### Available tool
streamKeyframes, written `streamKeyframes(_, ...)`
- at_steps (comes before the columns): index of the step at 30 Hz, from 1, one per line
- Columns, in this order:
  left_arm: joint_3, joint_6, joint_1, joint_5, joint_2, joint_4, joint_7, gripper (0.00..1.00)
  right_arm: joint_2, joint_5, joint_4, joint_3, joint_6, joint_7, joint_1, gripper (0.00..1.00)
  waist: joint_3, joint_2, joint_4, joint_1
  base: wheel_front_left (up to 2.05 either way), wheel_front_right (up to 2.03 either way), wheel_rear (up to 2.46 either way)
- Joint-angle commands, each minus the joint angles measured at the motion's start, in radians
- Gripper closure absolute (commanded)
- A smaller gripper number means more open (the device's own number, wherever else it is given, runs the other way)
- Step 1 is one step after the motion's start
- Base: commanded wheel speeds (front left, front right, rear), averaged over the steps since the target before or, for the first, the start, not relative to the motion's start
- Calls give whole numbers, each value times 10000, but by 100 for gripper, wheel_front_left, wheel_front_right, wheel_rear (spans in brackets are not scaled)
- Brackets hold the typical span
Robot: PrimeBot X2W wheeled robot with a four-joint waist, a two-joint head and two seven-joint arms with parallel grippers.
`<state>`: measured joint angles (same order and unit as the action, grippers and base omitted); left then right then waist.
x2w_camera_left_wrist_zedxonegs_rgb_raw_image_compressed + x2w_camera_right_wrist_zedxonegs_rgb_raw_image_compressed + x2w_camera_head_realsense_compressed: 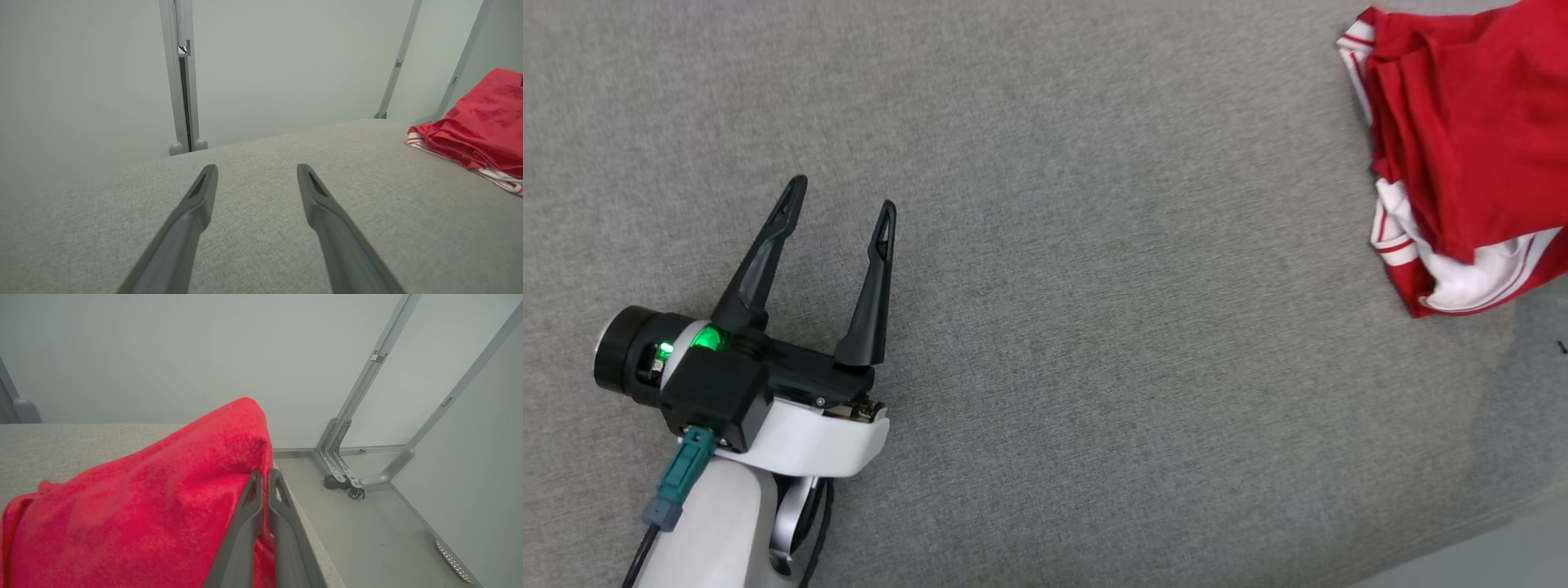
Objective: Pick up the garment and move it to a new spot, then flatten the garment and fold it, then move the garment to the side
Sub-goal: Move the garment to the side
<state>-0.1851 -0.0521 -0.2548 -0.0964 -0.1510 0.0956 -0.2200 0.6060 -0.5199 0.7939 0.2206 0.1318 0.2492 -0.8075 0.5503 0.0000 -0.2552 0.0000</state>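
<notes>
The garment (1470, 139) is red with white striped trim, bunched at the far right of the grey table (1094, 286); its upper part is lifted. In the right wrist view my right gripper (264, 475) is shut on a raised fold of the red garment (163, 506). My left gripper (843, 192) hovers open over bare table at the lower left, far from the cloth, with nothing between its fingers. The left wrist view has the same open gripper (257, 171) and the garment (478, 126) off to the right.
The table's right edge (304, 522) runs just beside the garment, with grey floor beyond. Grey frame posts (182, 77) and a wheeled base (351, 486) stand along pale walls. A pale strip of floor (1486, 555) shows at the lower right corner.
</notes>
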Motion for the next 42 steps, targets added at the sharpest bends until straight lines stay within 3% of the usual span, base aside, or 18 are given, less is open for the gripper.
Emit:
streamKeyframes(1,3,-16,-211,82,-94,81,27,0,-85,-100,89,-21,-18,98,-176,100,455,0,132,0,0,0,0)
streamKeyframes(6,-74,-71,-451,191,-264,302,234,0,-303,-179,839,-76,-18,153,-662,100,1091,0,165,0,0,0,0)
streamKeyframes(7,-91,-81,-456,214,-316,330,281,0,-368,-180,1050,-76,-18,159,-723,94,1185,0,160,0,0,0,0)
streamKeyframes(9,-100,-78,-448,247,-397,349,330,0,-446,-249,1468,-187,-18,160,-838,50,1309,0,146,0,0,0,0)
streamKeyframes(10,-110,-84,-459,258,-431,345,364,0,-487,-244,1628,-215,-18,163,-886,0,1340,0,137,0,0,0,0)
streamKeyframes(16,-145,-32,-426,222,-491,295,417,0,-562,5,1902,-852,-18,175,-705,0,1258,0,9,0,0,0,0)
streamKeyframes(21,-212,13,-226,86,-413,148,297,0,-716,511,863,-1545,-18,168,-70,0,706,0,-112,0,0,0,0)
streamKeyframes(25,-245,103,-21,-93,-263,-76,96,0,-1344,1243,-989,-2420,-18,147,1184,0,-74,0,-136,0,0,0,0)
streamKeyframes(34,-289,360,450,-399,98,-497,-184,0,-3361,2672,-4854,-2719,-18,148,3884,0,-1303,0,354,0,0,0,0)
streamKeyframes(42,-227,599,743,-655,379,-865,-350,0,-4444,3318,-6615,-2415,-18,88,5568,0,-2045,0,1450,0,0,0,0)
